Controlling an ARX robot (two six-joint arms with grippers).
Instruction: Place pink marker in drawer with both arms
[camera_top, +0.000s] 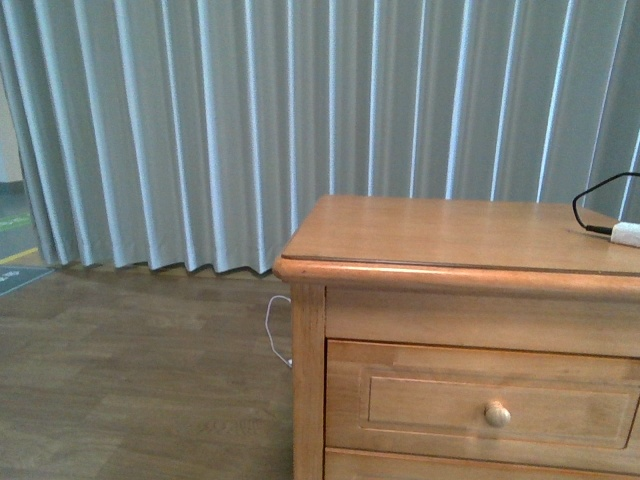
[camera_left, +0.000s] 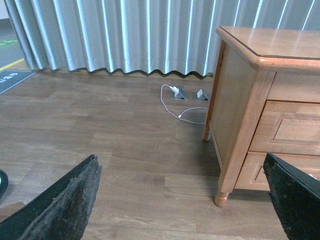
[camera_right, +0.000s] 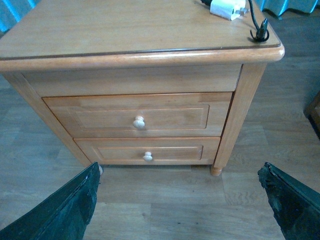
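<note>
From the front I see the wooden cabinet (camera_top: 460, 330) with its top drawer (camera_top: 485, 405) pushed fully in, the round knob (camera_top: 497, 413) facing me. Neither of my arms shows here. On the cabinet top, at the far right edge, lies a white cylinder (camera_top: 626, 234) with a black cable (camera_top: 592, 205) looping off it. That is not the pink marker, and I find no pink marker anywhere in this view.

Through my left wrist, my left gripper (camera_left: 182, 200) hangs above the wood floor (camera_left: 100, 130) beside the cabinet's corner leg (camera_left: 221, 196), its fingers (camera_left: 65, 205) spread wide with nothing between them. It sits off to the cabinet's side, I judge, because no reach has begun. A white cord (camera_left: 175, 107) trails across the floor toward the curtain (camera_left: 125, 35). No marker here either.

Through my right wrist, my right gripper (camera_right: 180, 200) faces the cabinet front squarely, fingers (camera_right: 67, 210) equally wide apart and empty. Both drawers are shut; the upper knob (camera_right: 139, 122) lies almost straight ahead, which suits this arm for pulling the drawer open. A white plug (camera_right: 228, 8) with a black cable rests on the top's far corner.

The marker is out of sight in all three views, so I cannot tell where it lies. The task looks barely started.
</note>
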